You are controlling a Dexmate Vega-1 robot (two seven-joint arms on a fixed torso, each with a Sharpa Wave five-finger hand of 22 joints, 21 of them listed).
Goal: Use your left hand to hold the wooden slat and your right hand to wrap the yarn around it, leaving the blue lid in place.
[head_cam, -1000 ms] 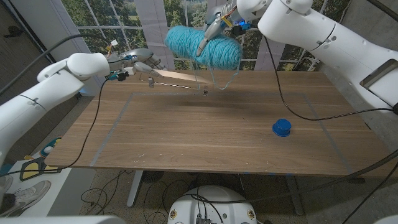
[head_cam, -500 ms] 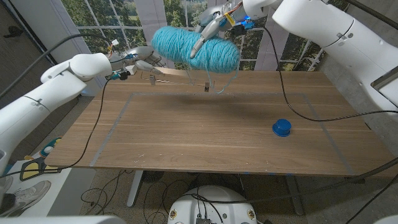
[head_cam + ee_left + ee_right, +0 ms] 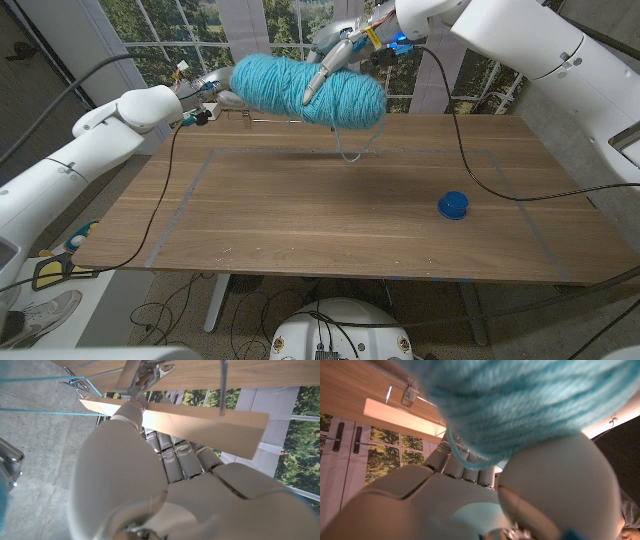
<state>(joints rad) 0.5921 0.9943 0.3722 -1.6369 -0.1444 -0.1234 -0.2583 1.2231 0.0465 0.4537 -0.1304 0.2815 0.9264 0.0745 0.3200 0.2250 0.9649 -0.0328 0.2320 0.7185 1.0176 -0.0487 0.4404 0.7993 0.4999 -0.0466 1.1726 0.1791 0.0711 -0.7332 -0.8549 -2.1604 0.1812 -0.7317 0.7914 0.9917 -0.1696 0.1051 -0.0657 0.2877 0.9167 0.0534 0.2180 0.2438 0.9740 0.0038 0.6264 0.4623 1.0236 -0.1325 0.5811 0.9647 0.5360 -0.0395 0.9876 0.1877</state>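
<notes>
The yarn [image 3: 300, 88] has shifted left in the right hand [image 3: 335, 50]; left hand [image 3: 222, 98] grips the slat [image 3: 200, 422].

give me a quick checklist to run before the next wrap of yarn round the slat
1. Left hand holds the wooden slat: ok, its fingers are closed round the slat in the left wrist view.
2. Right hand holds the yarn skein: ok, lifted above the table.
3. Strand runs from skein to slat: ok, thin blue lines reach the slat's end in the left wrist view; how many turns are on cannot tell.
4. Loose loop under the skein free of snags: cannot tell.
5. Blue lid left in place: ok, on the table toward the robot's right, apart from both hands.
</notes>
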